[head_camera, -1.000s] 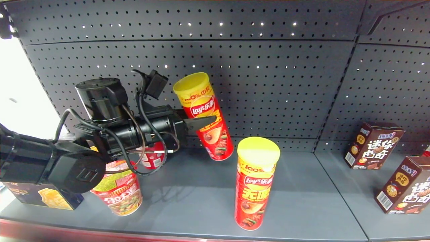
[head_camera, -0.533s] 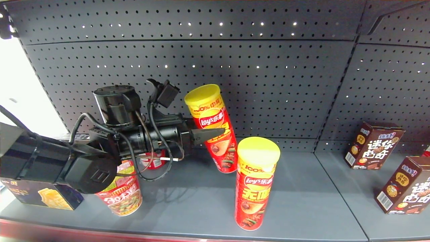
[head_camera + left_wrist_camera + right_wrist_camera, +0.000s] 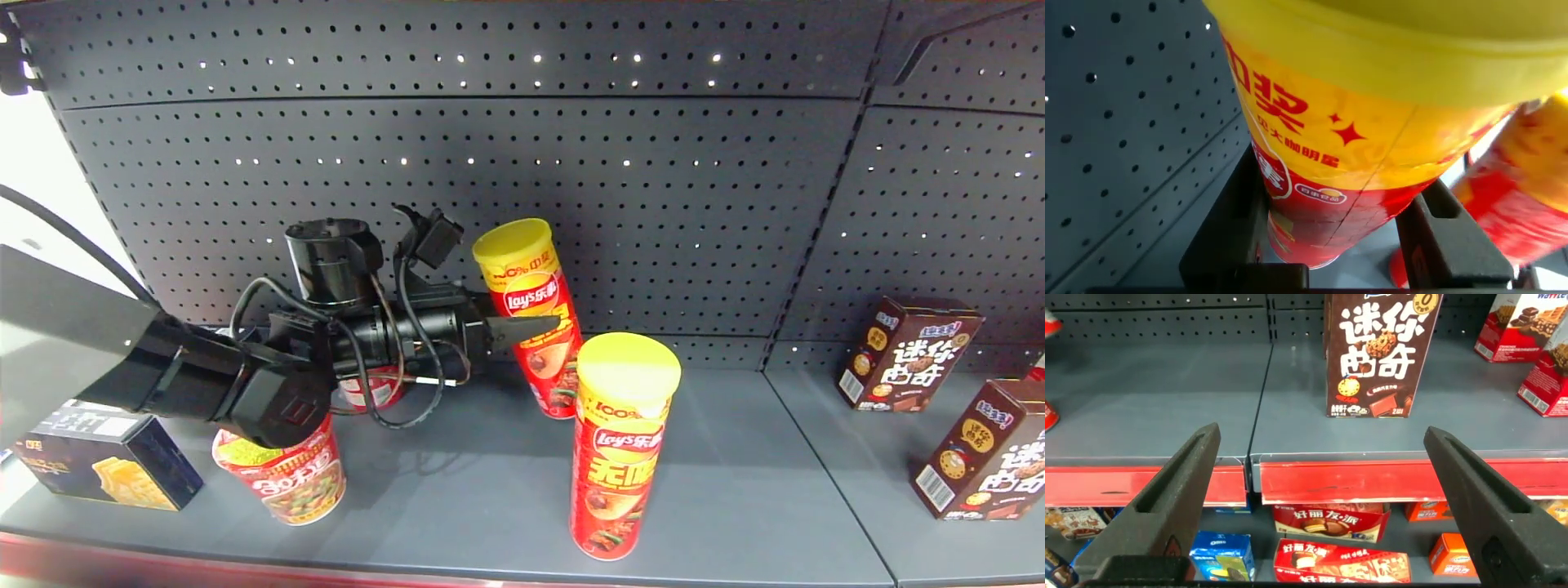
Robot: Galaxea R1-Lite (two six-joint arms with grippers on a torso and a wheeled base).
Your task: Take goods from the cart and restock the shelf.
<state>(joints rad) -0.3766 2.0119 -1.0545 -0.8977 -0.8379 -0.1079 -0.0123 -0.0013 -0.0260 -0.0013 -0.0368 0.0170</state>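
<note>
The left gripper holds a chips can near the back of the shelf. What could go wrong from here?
1. The held can leans in the left gripper; released like this, it might tip onto the standing can just in front.
2. The arm hangs close above the noodle cup, so pulling back low may knock it.

Light pinpricks pierce the dark grey perforated metal back panel [image 3: 653, 204]; white glare left of it. Soft shadows on grey shelf board [image 3: 735, 490] below.
</note>
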